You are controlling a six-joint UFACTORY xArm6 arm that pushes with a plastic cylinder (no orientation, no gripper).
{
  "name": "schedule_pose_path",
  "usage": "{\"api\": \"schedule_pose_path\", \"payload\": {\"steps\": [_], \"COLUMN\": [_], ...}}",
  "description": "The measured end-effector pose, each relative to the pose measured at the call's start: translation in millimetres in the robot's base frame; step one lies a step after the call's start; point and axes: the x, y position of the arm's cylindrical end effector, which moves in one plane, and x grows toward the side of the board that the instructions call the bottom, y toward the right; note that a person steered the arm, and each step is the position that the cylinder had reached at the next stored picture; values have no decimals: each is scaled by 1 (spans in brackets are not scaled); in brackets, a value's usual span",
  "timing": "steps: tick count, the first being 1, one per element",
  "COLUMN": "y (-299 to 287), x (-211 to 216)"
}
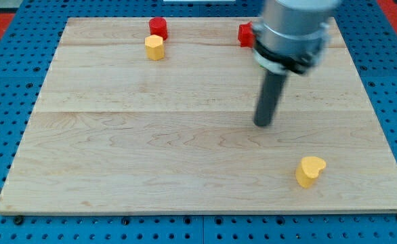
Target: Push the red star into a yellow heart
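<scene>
- Tip (263, 124) sits mid-table (117, 156), touching no block; no gripper fitted, just the rod.
- Red star (244, 33) at view's top, partly hidden behind arm.
- Yellow heart (310, 171) near bottom right.
- Red block (158, 27) and yellow block (154, 47) touching, top left.

I worked in what looked like a lab test bench; a pale wooden board (117, 149) lay on a blue perforated base (2, 88); around the board, mostly that pegged grid showed.
</scene>
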Motion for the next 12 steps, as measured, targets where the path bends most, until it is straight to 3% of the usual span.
{"api": "schedule_pose_path", "payload": {"steps": [2,3,4,5,7,9,11,12], "y": [-42,-56,1,36,-27,-74,25,1], "x": [-173,-237,-240,-229,-136,-139,-7,-24]}}
